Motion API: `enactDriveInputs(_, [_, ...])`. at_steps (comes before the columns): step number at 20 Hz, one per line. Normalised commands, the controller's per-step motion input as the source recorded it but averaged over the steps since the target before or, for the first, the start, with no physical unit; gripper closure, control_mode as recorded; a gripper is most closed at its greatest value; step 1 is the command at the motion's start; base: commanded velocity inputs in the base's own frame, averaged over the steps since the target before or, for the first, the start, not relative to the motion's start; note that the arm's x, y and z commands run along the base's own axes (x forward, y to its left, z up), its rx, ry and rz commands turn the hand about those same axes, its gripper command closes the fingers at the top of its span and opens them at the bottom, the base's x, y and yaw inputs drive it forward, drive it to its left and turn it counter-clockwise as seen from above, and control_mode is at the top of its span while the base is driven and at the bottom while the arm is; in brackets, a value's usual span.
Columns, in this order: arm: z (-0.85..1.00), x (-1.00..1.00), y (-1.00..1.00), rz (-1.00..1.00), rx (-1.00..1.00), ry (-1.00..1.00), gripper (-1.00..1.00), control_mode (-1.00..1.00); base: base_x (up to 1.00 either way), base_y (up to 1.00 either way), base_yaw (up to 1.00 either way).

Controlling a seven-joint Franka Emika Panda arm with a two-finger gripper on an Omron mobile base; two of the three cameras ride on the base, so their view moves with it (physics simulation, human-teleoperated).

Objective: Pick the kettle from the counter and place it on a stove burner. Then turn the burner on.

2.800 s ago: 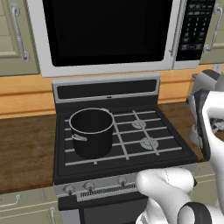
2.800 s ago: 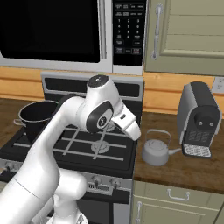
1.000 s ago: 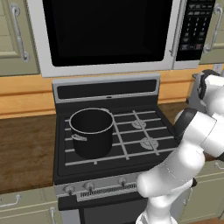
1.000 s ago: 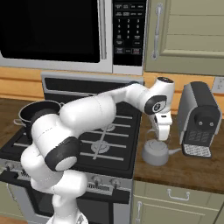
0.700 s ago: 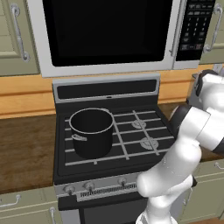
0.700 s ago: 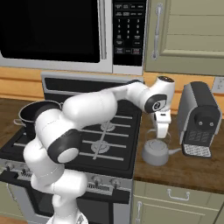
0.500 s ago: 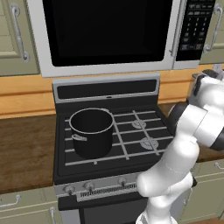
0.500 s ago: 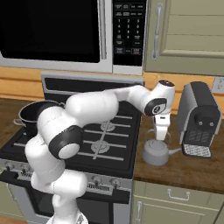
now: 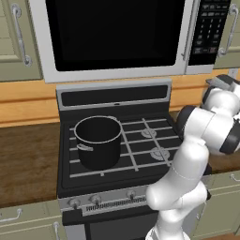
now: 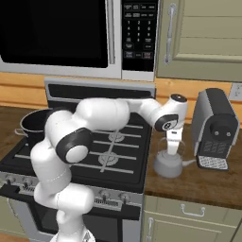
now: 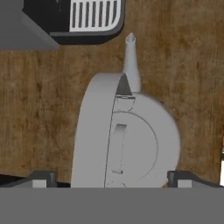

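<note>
The silver-grey kettle [image 10: 168, 166] stands on the brown wood counter [image 10: 198, 182] to the right of the stove, beside a coffee machine. My gripper [image 10: 173, 148] hangs straight above it, pointing down, close over its handle. From the hand view I look down on the kettle [image 11: 131, 140], its spout toward the top; my gripper [image 11: 111, 178] is open, its two fingertips [image 11: 42, 177] far apart on either side of the kettle, with nothing held. The right-hand stove burners [image 10: 108, 158] sit bare under the grey grates, and they show again as burners [image 9: 158, 153] in the left base view.
A big black pot [image 9: 97, 140] fills the stove's front left burner. The grey coffee machine [image 10: 215, 127] stands close to the right of the kettle, and its base [image 11: 70, 22] shows near the spout. Silver knobs [image 9: 96, 199] line the stove front. A microwave [image 9: 112, 33] hangs above.
The hand has come down over the last second, closer to the top of the kettle. The jaws stayed wide. The kettle and pot have not moved.
</note>
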Motion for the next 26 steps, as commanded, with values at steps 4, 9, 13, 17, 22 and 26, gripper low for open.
enactDriveInputs(4, [0.0,0.04,0.0,-0.01,0.0,0.0,1.0,-1.0,0.0,0.0,0.0])
enactDriveInputs(9, [0.0,0.0,0.0,0.0,0.0,0.0,1.0,-1.0,0.0,0.0,0.0])
enactDriveInputs(13, [0.16,-0.04,0.08,0.0,0.0,-0.02,1.0,-1.0,0.0,0.0,0.0])
enactDriveInputs(17, [0.26,-0.25,0.63,-0.03,0.0,-0.1,1.0,-1.0,0.0,0.0,0.0])
enactDriveInputs(22, [0.21,-0.31,0.87,-0.06,0.0,-0.12,1.0,-1.0,0.0,0.0,0.0])
enactDriveInputs(26, [0.29,-0.18,1.0,-0.1,0.0,-0.11,1.0,-1.0,0.0,0.0,0.0])
